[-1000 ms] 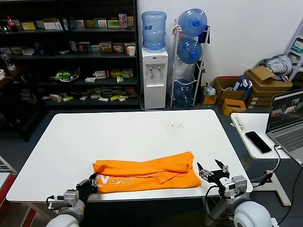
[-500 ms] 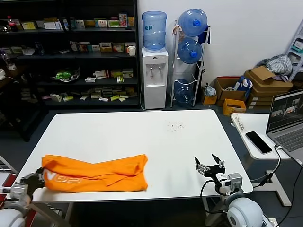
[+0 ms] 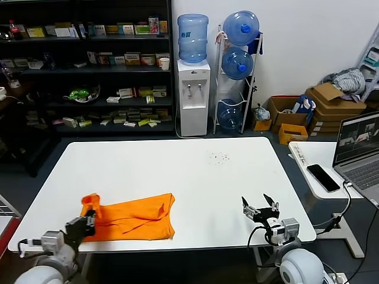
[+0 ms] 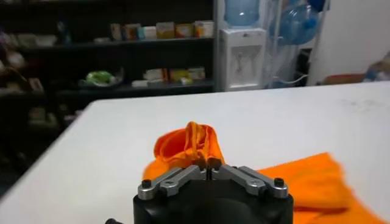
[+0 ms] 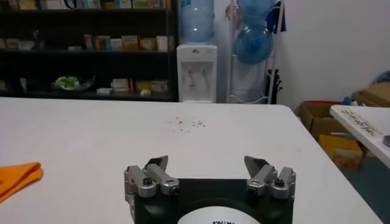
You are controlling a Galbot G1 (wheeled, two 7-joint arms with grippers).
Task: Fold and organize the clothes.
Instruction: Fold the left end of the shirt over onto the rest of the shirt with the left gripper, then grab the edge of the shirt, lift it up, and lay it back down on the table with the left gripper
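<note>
The clothes are one orange T-shirt [image 3: 133,218], folded into a long band near the front left of the white table [image 3: 195,171]. My left gripper [image 3: 84,224] is at the shirt's left end, shut on a pinch of its fabric. That end stands up in a small bunched loop [image 3: 90,201]. In the left wrist view the orange fabric [image 4: 189,141] rises straight out of my closed left gripper [image 4: 208,164]. My right gripper [image 3: 259,207] hovers open and empty over bare table at the front right, well apart from the shirt. The right wrist view shows my right gripper [image 5: 207,165] and a corner of the shirt [image 5: 15,176].
A side table at the right holds a laptop [image 3: 360,148] and a black phone [image 3: 323,177]. Beyond the table's far edge stand dark shelves [image 3: 89,65] and a water dispenser [image 3: 193,94]. Both grippers are close to the table's front edge.
My left gripper dragged the shirt leftward across the table, then came back to the right, so the shirt's left end has bunched upward. My right gripper drifted slightly left and stayed open.
</note>
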